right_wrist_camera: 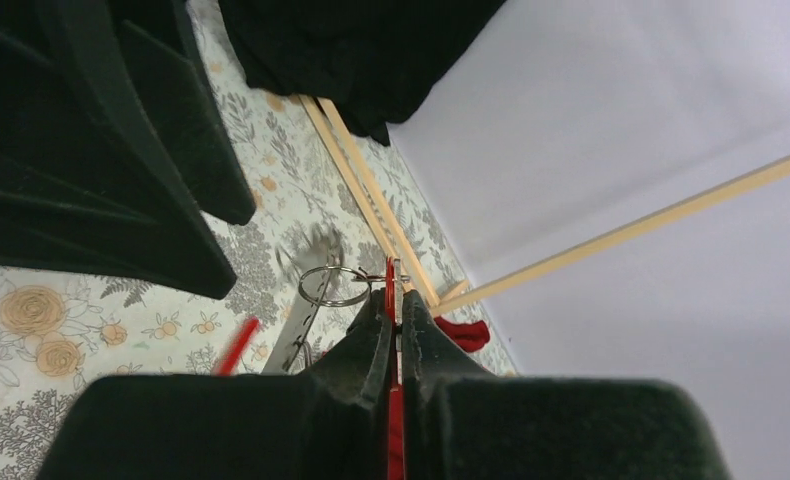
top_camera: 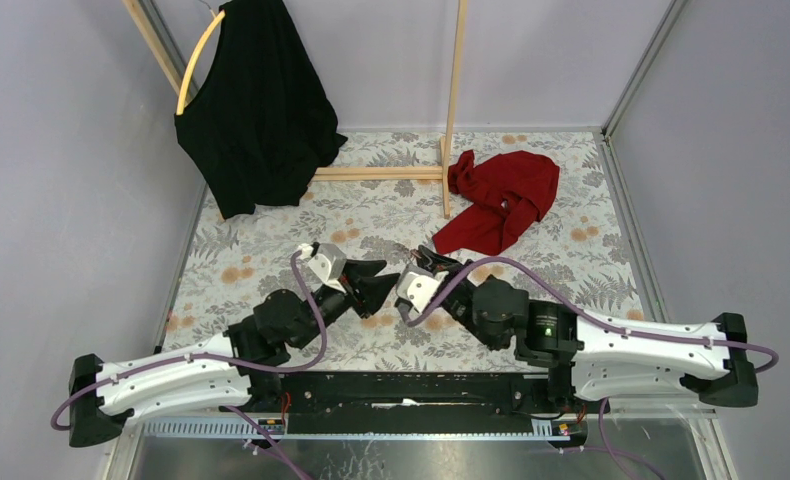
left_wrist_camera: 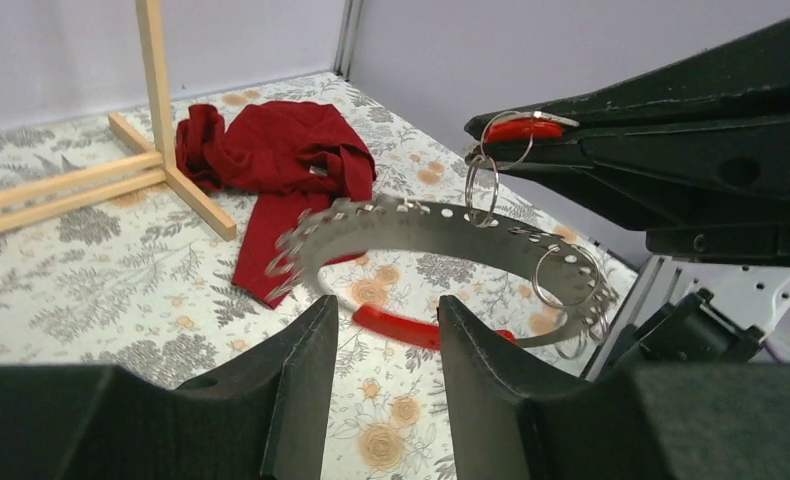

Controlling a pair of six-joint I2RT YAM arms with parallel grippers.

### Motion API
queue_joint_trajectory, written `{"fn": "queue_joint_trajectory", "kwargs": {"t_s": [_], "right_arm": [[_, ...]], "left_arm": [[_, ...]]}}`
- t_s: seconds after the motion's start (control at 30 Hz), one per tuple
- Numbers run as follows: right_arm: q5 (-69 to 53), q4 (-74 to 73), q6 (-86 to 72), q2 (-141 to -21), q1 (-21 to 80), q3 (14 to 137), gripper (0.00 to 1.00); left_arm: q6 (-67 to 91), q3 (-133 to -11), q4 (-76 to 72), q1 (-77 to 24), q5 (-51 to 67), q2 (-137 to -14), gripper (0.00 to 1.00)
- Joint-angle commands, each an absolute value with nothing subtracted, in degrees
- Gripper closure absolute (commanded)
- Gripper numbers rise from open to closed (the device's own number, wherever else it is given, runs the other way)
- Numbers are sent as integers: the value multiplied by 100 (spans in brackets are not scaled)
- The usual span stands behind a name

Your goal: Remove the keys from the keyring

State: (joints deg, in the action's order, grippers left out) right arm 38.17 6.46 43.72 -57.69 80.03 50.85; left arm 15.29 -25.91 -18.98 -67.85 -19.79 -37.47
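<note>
Covering tabletop (top_camera: 591, 262), floral print; lilac walls (top_camera: 66, 150)

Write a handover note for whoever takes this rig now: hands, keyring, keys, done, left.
Right hand: shut on the red key tag, held in the air.
Left hand: open, empty, fingertips just short of the keyring.
Keyring: hangs from that tag by a small ring.
Done: nothing visibly off yet.
Left: grip the keyring with the left hand, work the tag off, then the rest.

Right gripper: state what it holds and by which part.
Right gripper holds the red-headed key by its flat red head, jaws shut on both faces.
</note>
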Motion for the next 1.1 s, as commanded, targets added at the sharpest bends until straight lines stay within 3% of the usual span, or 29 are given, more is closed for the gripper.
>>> {"fn": "queue_joint_trajectory", "kwargs": {"t_s": [0.0, 0.3, 0.7, 0.9, 1.0, 1.07], "right_arm": [[3040, 1058, 4668, -5288, 7989, 4994, 100], [2528, 623, 4223, -5039, 7989, 4975, 100], [2371, 547, 4034, -5158, 7993, 5044, 100], [2243, 510, 3907, -5210, 7998, 5036, 100], [2262, 516, 3863, -5246, 7998, 5045, 100], [2370, 545, 3866, -5256, 7998, 5036, 100]], "left_arm": [[535, -3171, -1607, -6770, -1518, -3619, 55], [196, -4088, -730, -6768, -67, -3876, 55], [132, -4391, -441, -6768, -349, -4179, 56], [37, -4254, -665, -6768, -767, -4144, 65], [35, -4187, -763, -6768, -748, -4181, 81], [-94, -4150, -752, -6768, -694, -4209, 86]]}}
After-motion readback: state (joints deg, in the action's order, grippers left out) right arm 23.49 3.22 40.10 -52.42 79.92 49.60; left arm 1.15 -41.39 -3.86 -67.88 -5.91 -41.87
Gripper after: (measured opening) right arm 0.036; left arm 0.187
